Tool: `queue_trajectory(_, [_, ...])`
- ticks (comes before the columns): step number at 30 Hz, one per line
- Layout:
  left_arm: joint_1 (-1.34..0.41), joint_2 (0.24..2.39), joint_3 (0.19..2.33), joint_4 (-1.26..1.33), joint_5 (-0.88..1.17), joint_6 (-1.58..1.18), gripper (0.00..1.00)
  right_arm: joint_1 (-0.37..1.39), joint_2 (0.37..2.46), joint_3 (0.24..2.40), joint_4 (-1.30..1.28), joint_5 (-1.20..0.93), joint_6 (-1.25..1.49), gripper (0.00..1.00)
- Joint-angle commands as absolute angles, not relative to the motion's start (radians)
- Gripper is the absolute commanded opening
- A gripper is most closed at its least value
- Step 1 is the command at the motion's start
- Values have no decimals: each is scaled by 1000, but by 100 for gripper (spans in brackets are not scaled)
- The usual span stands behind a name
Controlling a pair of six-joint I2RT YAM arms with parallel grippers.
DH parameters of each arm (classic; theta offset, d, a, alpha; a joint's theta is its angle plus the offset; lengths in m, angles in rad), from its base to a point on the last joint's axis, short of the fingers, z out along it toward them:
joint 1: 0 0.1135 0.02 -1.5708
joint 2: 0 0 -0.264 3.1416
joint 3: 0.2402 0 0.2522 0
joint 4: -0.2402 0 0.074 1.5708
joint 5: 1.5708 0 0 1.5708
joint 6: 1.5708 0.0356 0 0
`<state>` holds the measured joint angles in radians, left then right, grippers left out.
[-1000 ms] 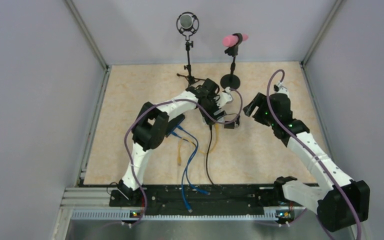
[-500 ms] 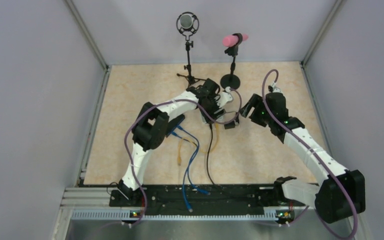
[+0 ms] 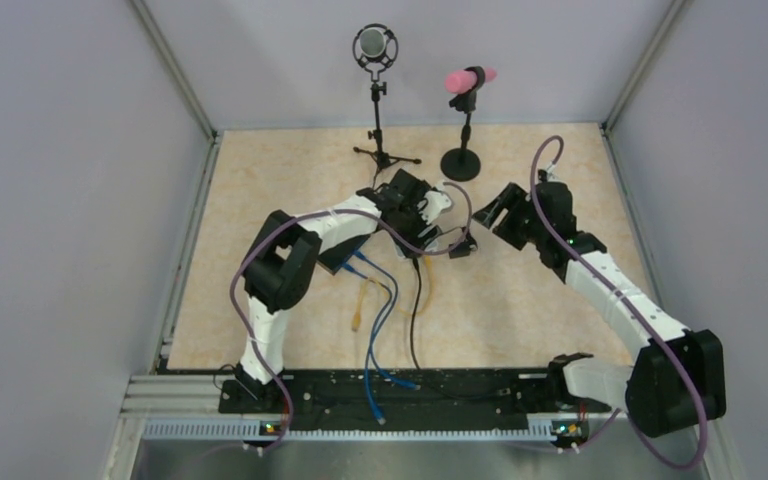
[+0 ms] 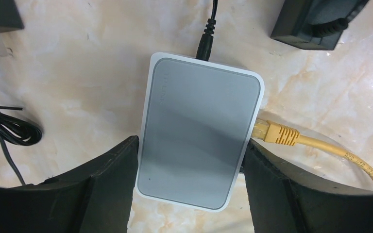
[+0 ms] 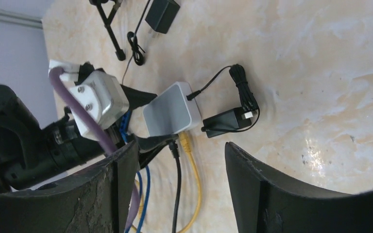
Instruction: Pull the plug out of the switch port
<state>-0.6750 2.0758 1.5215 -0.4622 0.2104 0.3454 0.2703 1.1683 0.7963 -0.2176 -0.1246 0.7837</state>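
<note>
The switch (image 4: 201, 131), a flat white-and-grey box, lies on the marble table with my left gripper (image 4: 190, 160) shut on its two long sides. A yellow plug (image 4: 274, 133) sits in a port on the switch's right side, and its yellow cable curves away. A black plug (image 4: 206, 41) enters the far edge. In the right wrist view the switch (image 5: 171, 114) and yellow plug (image 5: 185, 141) lie ahead of my right gripper (image 5: 179, 155), which is open and apart from them. From above, the left gripper (image 3: 415, 215) covers the switch and the right gripper (image 3: 495, 215) hovers to its right.
A black power adapter (image 3: 460, 248) with coiled cord lies right of the switch. Blue cables (image 3: 375, 310), a yellow cable and a black one trail toward the near rail. Two microphone stands (image 3: 375, 100) (image 3: 465, 110) stand at the back. Grey walls enclose the table.
My left gripper has shut on the switch and the arm drew slightly left and nearer. The right gripper moved left toward the switch and stays open.
</note>
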Motion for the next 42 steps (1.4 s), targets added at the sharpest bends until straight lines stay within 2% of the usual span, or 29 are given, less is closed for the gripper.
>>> queue_trajectory(1, [-680, 2012, 1424, -421, 283, 261, 29, 220, 1183, 750, -110, -199, 893, 64])
queue_trajectory(6, [-680, 1964, 1346, -303, 308, 213, 31, 164, 1220, 689, 15, -313, 985, 63])
queue_trajectory(15, [-681, 1976, 1344, -299, 317, 203, 35, 152, 1385, 731, 138, -466, 1025, 61])
queue_trajectory(21, [-681, 1969, 1332, -299, 307, 203, 35, 154, 1504, 781, 191, -544, 1044, 55])
queue_trajectory(29, [-681, 1947, 1286, -273, 285, 185, 34, 230, 1518, 773, 200, -527, 1042, 50])
queue_trajectory(32, [-680, 1942, 1265, -276, 272, 191, 34, 267, 1524, 764, 203, -504, 1058, 44])
queue_trajectory(42, [-679, 1924, 1222, -250, 262, 174, 34, 299, 1679, 811, 214, -444, 1020, 43])
